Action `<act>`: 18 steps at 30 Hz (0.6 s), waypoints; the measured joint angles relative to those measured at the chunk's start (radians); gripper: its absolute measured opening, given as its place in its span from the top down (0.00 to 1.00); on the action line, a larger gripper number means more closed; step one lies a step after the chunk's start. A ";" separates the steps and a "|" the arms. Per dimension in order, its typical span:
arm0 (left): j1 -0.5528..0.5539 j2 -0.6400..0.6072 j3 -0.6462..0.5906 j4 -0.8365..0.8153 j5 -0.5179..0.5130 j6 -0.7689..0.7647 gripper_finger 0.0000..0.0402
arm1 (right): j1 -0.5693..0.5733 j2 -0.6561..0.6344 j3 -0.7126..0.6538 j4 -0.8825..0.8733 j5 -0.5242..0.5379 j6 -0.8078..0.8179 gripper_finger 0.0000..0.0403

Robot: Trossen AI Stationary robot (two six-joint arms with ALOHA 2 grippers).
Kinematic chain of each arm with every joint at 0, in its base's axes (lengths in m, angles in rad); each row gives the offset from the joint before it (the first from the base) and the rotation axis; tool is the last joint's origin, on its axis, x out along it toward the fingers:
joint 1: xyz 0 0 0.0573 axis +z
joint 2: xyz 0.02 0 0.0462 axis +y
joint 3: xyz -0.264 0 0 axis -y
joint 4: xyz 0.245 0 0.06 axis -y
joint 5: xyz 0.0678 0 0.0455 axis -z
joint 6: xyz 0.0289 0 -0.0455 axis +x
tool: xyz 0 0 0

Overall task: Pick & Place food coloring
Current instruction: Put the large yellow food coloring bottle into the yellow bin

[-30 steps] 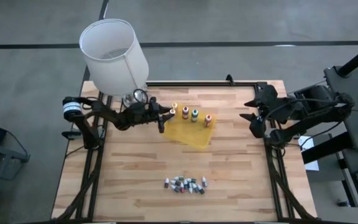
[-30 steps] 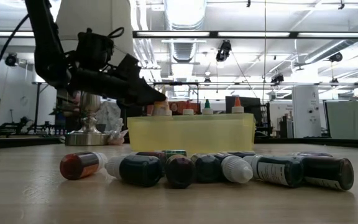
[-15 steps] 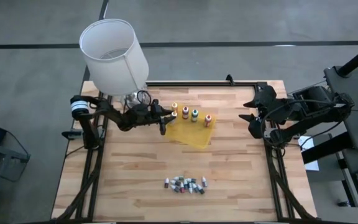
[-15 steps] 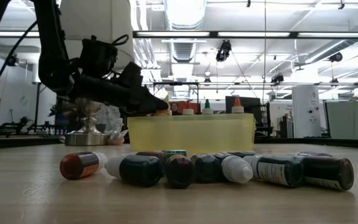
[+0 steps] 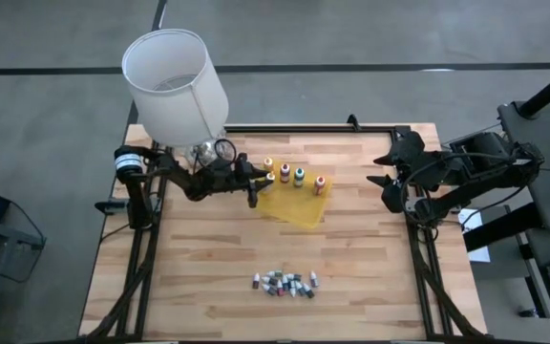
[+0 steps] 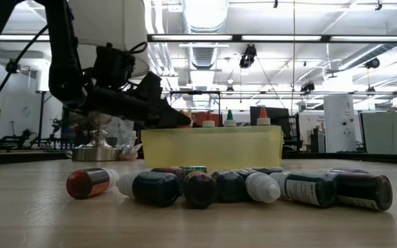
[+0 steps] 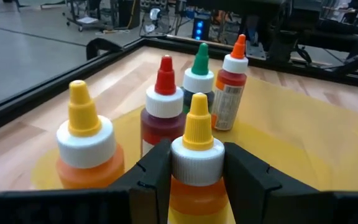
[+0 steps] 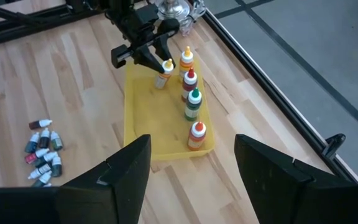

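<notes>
I've got the yellow tray [image 5: 294, 204] in the middle of the table [image 5: 199, 268], toward the far side, and four squeeze bottles [image 5: 300, 177] stand upright in a row along its back edge. From the left wrist view I read them as a yellow-tipped one [image 7: 87, 146], a red-tipped one [image 7: 161, 109], a green-tipped one [image 7: 199, 78] and an orange-tipped one [image 7: 232, 87], all with white collars under pointed caps.

My left gripper [image 5: 258, 182] is at the tray's left end, its fingers [image 7: 148, 180] closed against both sides of a fifth bottle [image 7: 196, 165]: orange body, white collar, yellow pointed tip, held upright over the tray just in front of the row's left end.

On the near part of the table lies a huddle of tiny vials [image 5: 285, 283], dark mixed colours with pale caps, all on their sides and touching one another.

My right gripper [image 5: 386, 182] waits at the table's right edge, fingers spread wide, nothing in them.

A white lamp [image 5: 175, 86] stands at the far left corner.
</notes>
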 joint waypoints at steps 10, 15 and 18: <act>-0.001 0.005 0.062 0.041 0.000 0.029 0.75 | 0.000 0.000 0.000 0.003 0.000 0.002 0.44; -0.010 0.036 0.062 0.040 0.000 0.030 0.75 | 0.000 0.000 0.000 0.005 0.000 0.002 0.44; -0.018 0.053 0.062 0.043 0.000 0.027 0.75 | 0.000 0.000 0.000 0.005 0.001 0.001 0.44</act>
